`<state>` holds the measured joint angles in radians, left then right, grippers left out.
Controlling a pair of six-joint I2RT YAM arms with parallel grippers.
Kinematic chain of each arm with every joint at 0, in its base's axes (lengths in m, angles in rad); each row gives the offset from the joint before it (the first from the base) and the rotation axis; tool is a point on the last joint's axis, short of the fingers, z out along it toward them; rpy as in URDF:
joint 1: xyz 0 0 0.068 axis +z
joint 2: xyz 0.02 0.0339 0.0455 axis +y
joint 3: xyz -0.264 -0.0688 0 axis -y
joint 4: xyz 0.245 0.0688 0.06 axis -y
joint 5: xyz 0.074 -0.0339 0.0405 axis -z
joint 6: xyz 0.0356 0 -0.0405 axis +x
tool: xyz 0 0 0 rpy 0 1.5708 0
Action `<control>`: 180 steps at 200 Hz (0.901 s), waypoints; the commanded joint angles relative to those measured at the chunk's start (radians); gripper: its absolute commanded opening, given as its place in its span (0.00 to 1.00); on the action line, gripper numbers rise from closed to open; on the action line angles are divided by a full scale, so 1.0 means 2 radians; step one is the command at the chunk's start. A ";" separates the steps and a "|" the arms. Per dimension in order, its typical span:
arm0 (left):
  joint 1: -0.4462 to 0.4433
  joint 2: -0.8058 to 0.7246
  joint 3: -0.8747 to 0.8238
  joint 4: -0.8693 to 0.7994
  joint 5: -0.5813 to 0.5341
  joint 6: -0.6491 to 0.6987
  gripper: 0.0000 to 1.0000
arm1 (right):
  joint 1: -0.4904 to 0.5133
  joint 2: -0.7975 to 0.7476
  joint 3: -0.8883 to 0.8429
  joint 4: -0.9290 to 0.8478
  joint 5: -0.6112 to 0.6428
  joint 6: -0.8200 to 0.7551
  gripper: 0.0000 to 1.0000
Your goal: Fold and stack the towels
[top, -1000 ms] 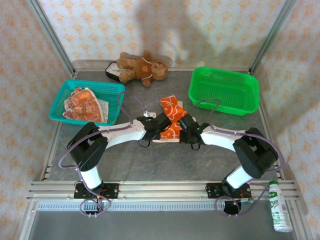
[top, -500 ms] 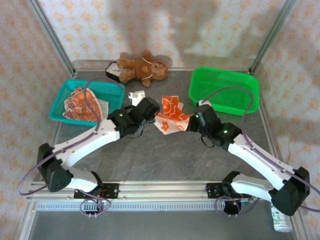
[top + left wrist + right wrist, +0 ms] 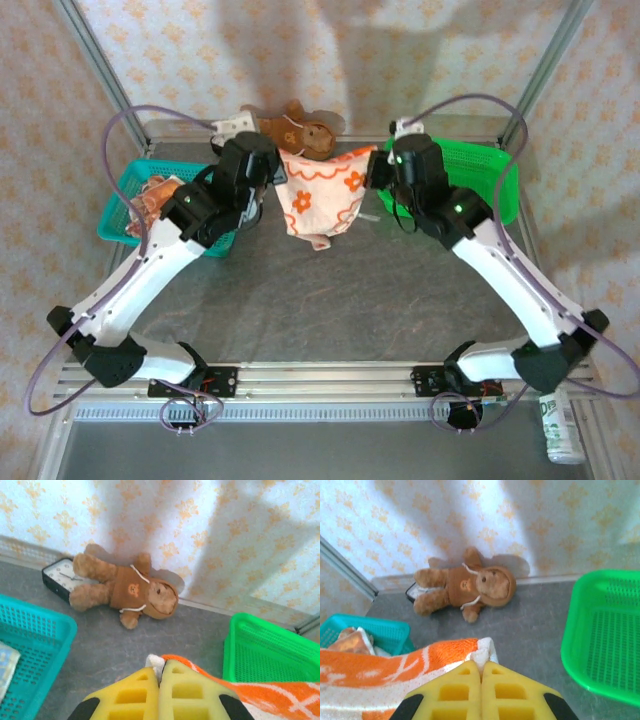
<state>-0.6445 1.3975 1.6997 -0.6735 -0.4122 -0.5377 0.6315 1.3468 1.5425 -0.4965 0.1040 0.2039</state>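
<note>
Grey mottled counter point(image 3: 330, 300), flat stone-look top. Teal basket point(image 3: 115, 208) sits on it, left of the left fingers point(image 3: 132, 700). Green basket point(image 3: 495, 175) sits right of the right fingers point(image 3: 455, 695). Beyond both sets of fingers, against the back wall: brown teddy bear point(image 3: 300, 128), lying partly on a flat black-edged white box point(image 3: 57, 575).

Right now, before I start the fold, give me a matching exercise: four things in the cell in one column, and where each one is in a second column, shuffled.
Things:
1. flowered orange towel
2. teddy bear
3. green basket
4. teal basket

Places:
A. left side of the table, other towels inside
B. hanging, stretched between the left gripper and the right gripper
C. right side of the table
D. lying by the back wall

Pairs: 1-B, 2-D, 3-C, 4-A
</note>
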 commanded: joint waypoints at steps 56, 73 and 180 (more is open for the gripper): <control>0.077 0.142 0.248 -0.024 0.072 0.091 0.00 | -0.039 0.170 0.256 -0.003 -0.015 -0.060 0.00; 0.090 0.172 0.294 -0.046 0.090 0.089 0.00 | -0.042 0.201 0.309 -0.017 -0.016 -0.066 0.00; 0.055 0.040 0.246 -0.078 0.124 0.038 0.00 | 0.008 0.098 0.301 -0.068 -0.093 -0.078 0.00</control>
<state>-0.4873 1.5768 2.2417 -0.8024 -0.1665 -0.4366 0.6033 1.6527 2.1818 -0.5941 -0.0460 0.0834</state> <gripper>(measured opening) 0.046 0.042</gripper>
